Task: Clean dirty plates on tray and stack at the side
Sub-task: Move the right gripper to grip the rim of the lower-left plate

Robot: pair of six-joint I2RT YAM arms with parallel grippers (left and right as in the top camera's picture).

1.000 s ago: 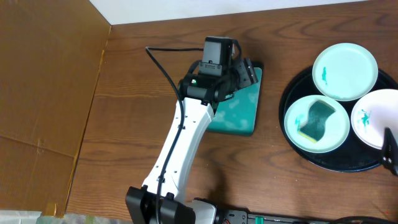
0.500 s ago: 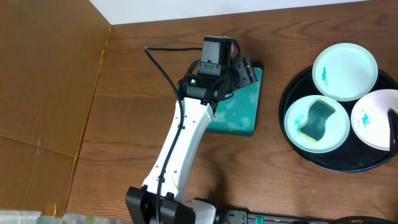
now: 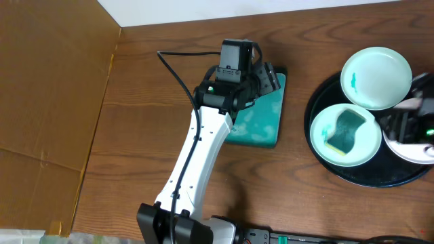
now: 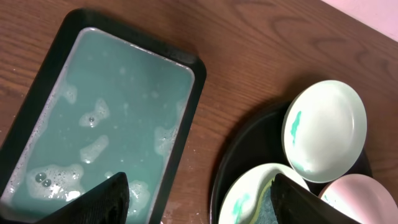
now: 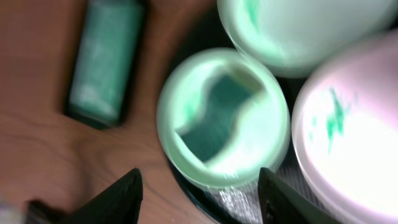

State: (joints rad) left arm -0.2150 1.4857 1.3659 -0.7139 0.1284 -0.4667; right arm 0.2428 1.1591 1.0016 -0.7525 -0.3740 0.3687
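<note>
Wooden table (image 3: 149,135), seen from overhead. At right we find the round black tray (image 3: 359,175). At centre lies the rectangular teal tray (image 3: 261,122), under the left gripper (image 4: 199,180), whose fingers are apart. Three plates (image 3: 376,76) sit on the black tray, one bearing a sponge (image 3: 347,129). Above them is the right gripper (image 5: 199,180), its fingers likewise apart.

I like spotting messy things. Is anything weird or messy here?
Yes. A green-and-yellow sponge sits curled inside one plate on the black tray, and the far plate has teal smears. The small teal tray holds foamy water.
</note>
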